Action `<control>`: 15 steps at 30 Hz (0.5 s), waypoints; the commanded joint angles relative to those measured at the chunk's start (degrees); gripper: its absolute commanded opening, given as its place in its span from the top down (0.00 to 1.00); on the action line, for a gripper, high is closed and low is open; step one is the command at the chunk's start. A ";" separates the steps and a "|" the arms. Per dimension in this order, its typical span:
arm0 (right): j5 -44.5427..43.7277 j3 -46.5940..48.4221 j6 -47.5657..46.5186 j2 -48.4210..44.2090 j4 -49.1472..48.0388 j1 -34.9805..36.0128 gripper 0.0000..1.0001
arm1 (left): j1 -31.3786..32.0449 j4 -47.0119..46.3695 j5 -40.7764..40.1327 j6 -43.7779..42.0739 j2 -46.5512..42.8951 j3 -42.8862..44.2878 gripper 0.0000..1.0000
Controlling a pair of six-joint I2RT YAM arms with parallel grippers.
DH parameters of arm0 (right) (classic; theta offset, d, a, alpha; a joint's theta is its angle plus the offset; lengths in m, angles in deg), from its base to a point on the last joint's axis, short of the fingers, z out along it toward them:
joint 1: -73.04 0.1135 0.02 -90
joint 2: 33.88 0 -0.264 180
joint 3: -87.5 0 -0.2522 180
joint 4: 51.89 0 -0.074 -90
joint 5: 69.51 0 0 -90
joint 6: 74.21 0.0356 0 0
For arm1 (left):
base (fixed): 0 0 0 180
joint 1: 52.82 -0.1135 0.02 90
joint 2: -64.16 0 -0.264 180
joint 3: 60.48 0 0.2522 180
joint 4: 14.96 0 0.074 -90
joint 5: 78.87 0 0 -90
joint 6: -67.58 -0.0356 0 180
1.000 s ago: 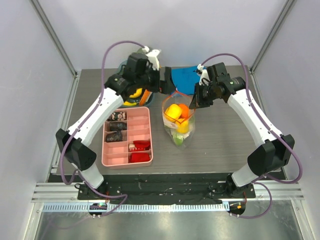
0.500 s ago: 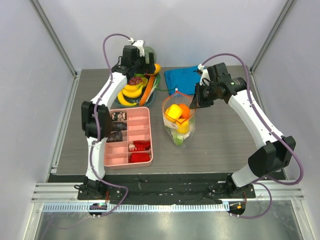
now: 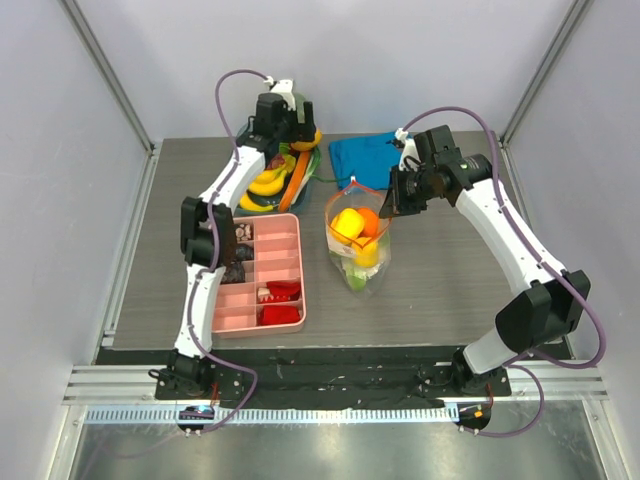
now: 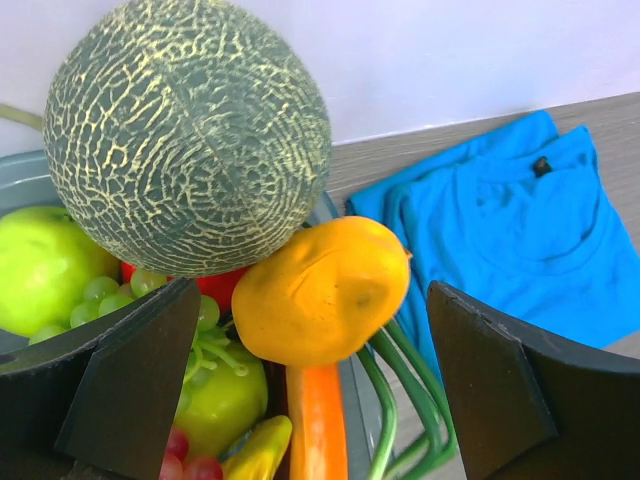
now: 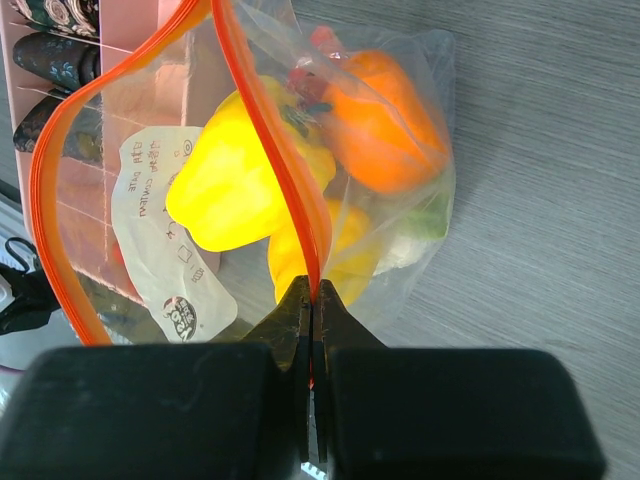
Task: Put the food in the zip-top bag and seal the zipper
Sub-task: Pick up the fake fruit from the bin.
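Mid-bench, right claw (image 5: 312, 300) is clamping the zipper (image 5: 262, 130), propping open the part-filled zip-top bag (image 3: 357, 240) for loading, while left claw (image 4: 315, 375) is hovering wide apart over what looks like an orange (image 4: 320, 290), lining up the next pick.

Robot lab cell, white panels (image 3: 350, 70), aluminium frame (image 3: 108, 70)

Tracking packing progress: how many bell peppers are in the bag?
3: two yellow peppers and an orange pepper beside them, inside the zip-top bag; others may be hidden beneath.
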 commanded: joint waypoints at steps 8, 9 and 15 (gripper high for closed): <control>-0.13 1.94 -0.62 1.29 -1.34 0.05 0.99 | 0.35 -4.10 -0.74 0.77 3.86 2.04 0.00; -0.04 2.02 -0.62 1.38 -1.34 0.05 0.99 | 0.44 -4.27 -0.74 0.33 4.21 2.48 0.00; -0.13 2.38 -0.54 1.82 -1.26 0.05 0.99 | 0.35 -2.96 -1.35 -0.29 7.29 5.55 0.00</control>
